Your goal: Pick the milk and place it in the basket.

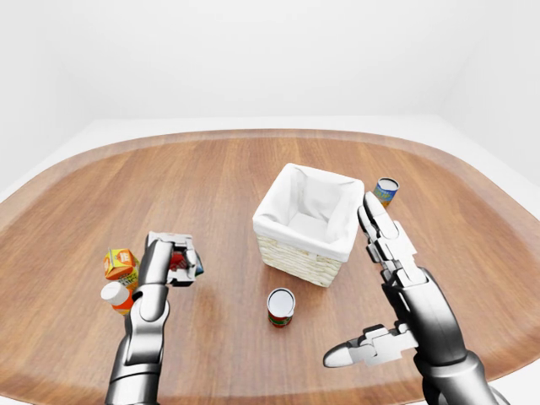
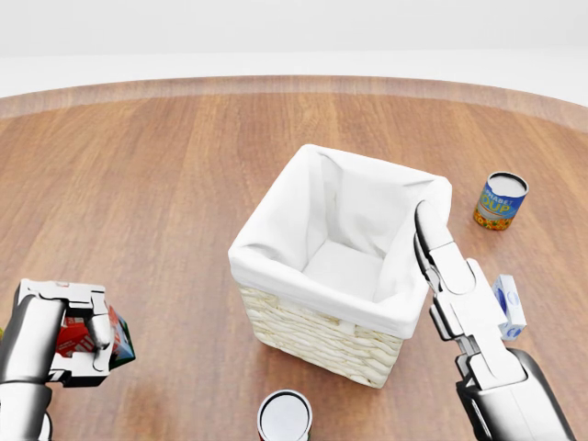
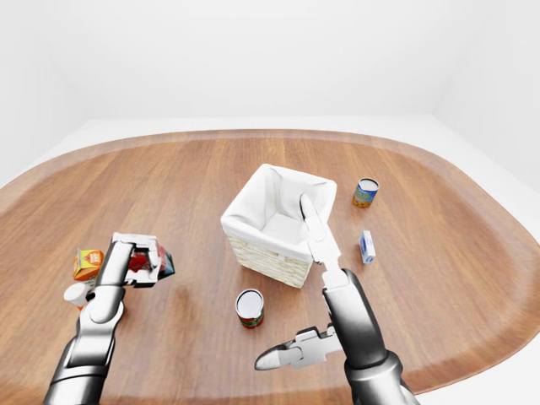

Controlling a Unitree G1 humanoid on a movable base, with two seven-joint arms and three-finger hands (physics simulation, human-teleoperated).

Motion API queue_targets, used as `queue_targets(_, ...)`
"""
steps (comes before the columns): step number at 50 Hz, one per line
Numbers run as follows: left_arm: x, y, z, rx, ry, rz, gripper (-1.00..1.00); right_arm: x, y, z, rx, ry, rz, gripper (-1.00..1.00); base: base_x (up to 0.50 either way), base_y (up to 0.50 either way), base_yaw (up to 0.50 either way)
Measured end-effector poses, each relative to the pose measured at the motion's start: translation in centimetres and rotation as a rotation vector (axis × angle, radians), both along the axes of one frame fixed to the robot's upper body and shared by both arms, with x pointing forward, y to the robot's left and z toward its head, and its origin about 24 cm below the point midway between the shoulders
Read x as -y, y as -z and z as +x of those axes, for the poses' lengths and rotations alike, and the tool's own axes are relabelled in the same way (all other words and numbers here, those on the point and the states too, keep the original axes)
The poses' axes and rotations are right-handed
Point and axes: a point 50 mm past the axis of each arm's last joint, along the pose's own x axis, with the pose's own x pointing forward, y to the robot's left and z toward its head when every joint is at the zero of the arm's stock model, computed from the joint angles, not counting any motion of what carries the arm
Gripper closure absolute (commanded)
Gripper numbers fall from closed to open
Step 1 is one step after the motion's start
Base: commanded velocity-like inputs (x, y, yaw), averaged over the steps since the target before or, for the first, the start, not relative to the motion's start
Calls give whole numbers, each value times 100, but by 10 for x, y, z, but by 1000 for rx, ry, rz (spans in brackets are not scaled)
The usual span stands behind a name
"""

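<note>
The milk [image 2: 117, 336] is a red carton with a dark blue edge, held just above the wooden table at the lower left of the head view. My left hand [image 2: 66, 322] is shut on it, fingers wrapped over its top and side, so most of its label is hidden. The wicker basket [image 2: 322, 340] with a white cloth lining stands in the middle, to the right of the carton and apart from it. My right hand [image 2: 441, 257] is open, its fingers stretched flat along the basket's right rim, holding nothing.
A yellow and blue soup can [image 2: 501, 200] stands at the right. A small blue and white box [image 2: 510, 306] sits behind my right hand. A white-topped can [image 2: 285, 415] is below the basket. An orange carton [image 1: 121, 263] and a white-capped bottle [image 1: 116, 295] stand left of the milk.
</note>
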Motion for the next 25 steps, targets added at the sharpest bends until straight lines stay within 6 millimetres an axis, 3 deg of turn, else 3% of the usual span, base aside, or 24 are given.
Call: queue_targets(25, -1, -46, -2, 84, 17, 55, 100, 0, 0, 0, 5, 4, -4, -100, 0, 0, 0)
